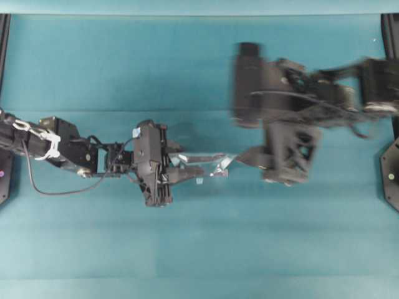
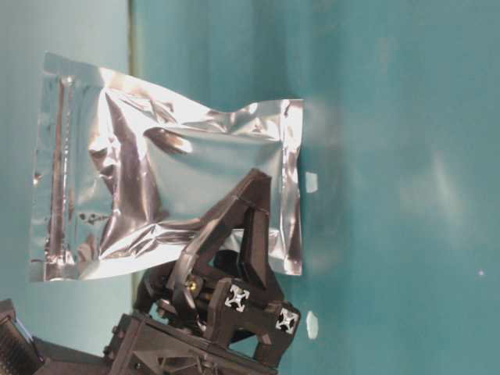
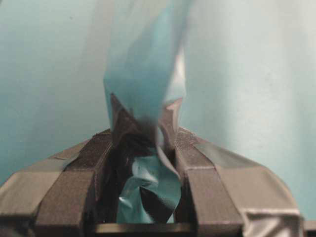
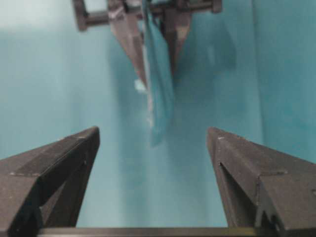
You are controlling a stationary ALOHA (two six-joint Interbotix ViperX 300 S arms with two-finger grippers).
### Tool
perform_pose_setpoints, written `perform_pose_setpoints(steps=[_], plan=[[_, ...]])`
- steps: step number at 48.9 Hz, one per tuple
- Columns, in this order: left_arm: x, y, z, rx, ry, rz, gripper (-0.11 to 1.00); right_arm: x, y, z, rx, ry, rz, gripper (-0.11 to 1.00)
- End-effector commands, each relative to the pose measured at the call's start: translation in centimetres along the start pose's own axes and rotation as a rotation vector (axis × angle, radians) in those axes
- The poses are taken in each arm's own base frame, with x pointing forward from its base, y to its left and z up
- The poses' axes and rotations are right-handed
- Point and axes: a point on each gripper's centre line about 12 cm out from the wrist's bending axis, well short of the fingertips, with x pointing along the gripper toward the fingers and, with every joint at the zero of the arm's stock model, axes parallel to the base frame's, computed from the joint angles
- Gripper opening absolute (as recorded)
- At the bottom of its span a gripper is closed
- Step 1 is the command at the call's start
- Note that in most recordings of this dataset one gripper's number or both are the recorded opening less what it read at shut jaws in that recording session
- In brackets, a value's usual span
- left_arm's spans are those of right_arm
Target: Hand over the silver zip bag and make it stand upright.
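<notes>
The silver zip bag point(image 1: 211, 163) hangs above the teal table, held edge-on between the two arms. From table level the silver zip bag point(image 2: 172, 180) shows its crinkled foil face, with the zip strip along its left side. My left gripper point(image 1: 198, 167) is shut on one end of it. In the left wrist view the foil point(image 3: 143, 64) runs up out of the left gripper point(image 3: 143, 106), mirroring the teal table. My right gripper point(image 1: 244, 159) stands open just off the bag's other end, blurred. Its wrist view shows the right gripper point(image 4: 153, 136) spread wide and empty, with the bag point(image 4: 159, 89) a short way ahead.
A teal cloth point(image 1: 124, 249) covers the whole table. Black frame posts stand at the far left point(image 1: 4, 37) and far right point(image 1: 391, 31) edges. The right arm's base point(image 1: 389, 174) sits at the right edge.
</notes>
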Motion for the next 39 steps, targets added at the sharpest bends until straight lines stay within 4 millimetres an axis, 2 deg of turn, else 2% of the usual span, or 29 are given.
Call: perform_pose_setpoints(steps=[1,9,16,20,26,39], plan=[[0.0,-0.6,0.3,0.005,-0.010,-0.016,0.30,-2.0,0.0,-0.7,0.014,-0.145,0.013,0.94],[0.0,-0.6,0.3,0.006,-0.010,-0.017,0.30,-3.7,-0.1,-2.2,0.014,-0.294,0.025,0.94],[0.0,-0.6,0.2,0.006,-0.008,-0.017,0.30,-4.2,-0.2,-3.8,0.015,-0.290,0.026,0.94],[0.0,-0.6,0.3,0.006,-0.010,-0.017,0.30,-3.7,-0.2,-5.1,0.018,-0.261,0.027,0.94],[0.0,-0.6,0.2,0.006,-0.008,-0.017,0.30,-3.3,-0.1,-6.0,0.023,-0.250,0.034,0.94],[0.0,-0.7,0.2,0.007,-0.007,-0.018,0.30,-3.4,-0.2,-6.4,0.022,-0.268,0.035,0.94]])
